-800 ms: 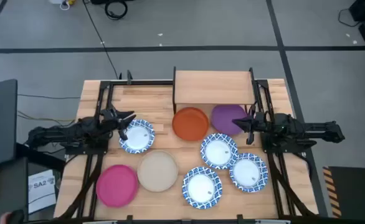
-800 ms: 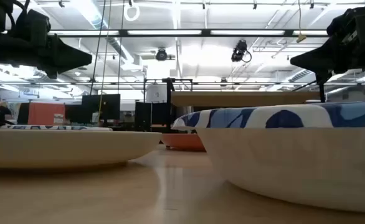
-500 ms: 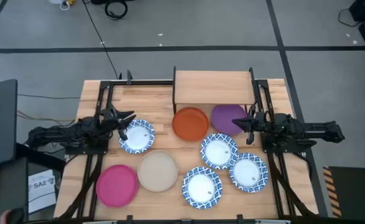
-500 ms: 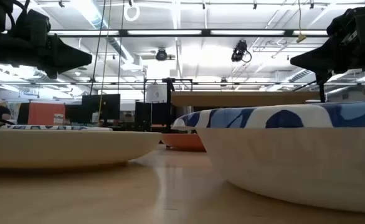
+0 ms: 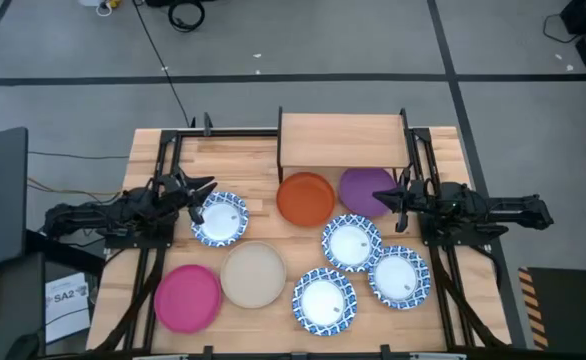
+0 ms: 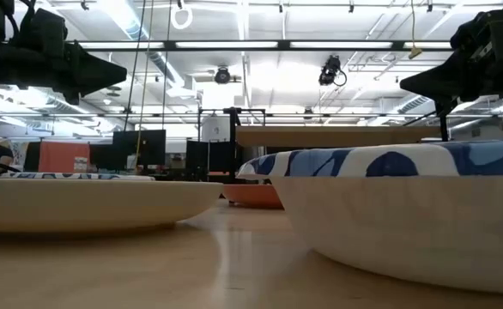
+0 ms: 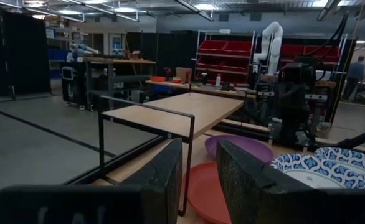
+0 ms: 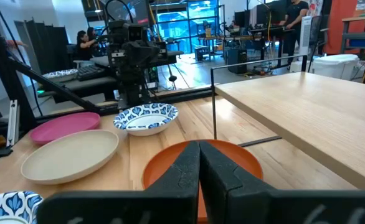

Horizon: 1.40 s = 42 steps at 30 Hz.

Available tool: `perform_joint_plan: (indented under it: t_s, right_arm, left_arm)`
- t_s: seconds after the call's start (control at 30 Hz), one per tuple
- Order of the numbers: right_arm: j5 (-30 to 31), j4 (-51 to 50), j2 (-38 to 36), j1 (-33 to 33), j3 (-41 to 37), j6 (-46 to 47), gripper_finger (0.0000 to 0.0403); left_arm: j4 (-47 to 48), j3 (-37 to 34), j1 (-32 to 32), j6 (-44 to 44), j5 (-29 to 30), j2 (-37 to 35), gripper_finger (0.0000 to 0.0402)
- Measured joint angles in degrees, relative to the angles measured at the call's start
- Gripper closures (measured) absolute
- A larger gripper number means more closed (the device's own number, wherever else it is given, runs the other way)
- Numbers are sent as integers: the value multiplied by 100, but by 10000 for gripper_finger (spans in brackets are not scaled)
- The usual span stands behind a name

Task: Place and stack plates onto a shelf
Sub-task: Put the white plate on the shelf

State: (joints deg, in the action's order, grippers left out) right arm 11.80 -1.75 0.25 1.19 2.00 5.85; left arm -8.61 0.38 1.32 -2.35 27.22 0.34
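L gripper: my fingers were apart, holding nothing, over blue plate.
R gripper: fingers together, by purple plate.

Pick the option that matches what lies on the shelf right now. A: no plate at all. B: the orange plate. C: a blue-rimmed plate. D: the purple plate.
A: in the high view the shelf shows only bare wood, while the orange plate and the purple plate lie on the table just in front of it.
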Motion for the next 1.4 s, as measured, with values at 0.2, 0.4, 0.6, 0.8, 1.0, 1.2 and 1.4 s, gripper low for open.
perform_joint_plan:
  t_s: [0.2, 0.4, 0.6, 0.8, 1.0, 1.2, 1.4]
  right_arm:
    - [0, 2, 0, 1, 0, -1, 391]
    - [0, -1, 0, 0, -1, -2, 391]
    - [0, 1, 0, 0, 0, 0, 391]
    - [0, -1, 0, 1, -1, -2, 391]
    - [23, 231, -1, 1, -2, -39, 391]
    - [82, 474, -2, 2, 0, -282, 391]
    - [60, 473, -2, 1, -1, 237, 382]
  left_arm:
    - [-36, 2, 0, 2, -2, 0, 299]
    - [-42, 2, 0, 2, -2, 0, 299]
    - [-47, 2, 0, 4, -2, 0, 299]
    - [-51, 2, 0, 2, -2, 0, 299]
    - [-54, 4, 0, 4, -2, 0, 299]
    - [-58, 4, 0, 3, -4, 0, 299]
    - [-58, 4, 0, 4, -3, 0, 299]
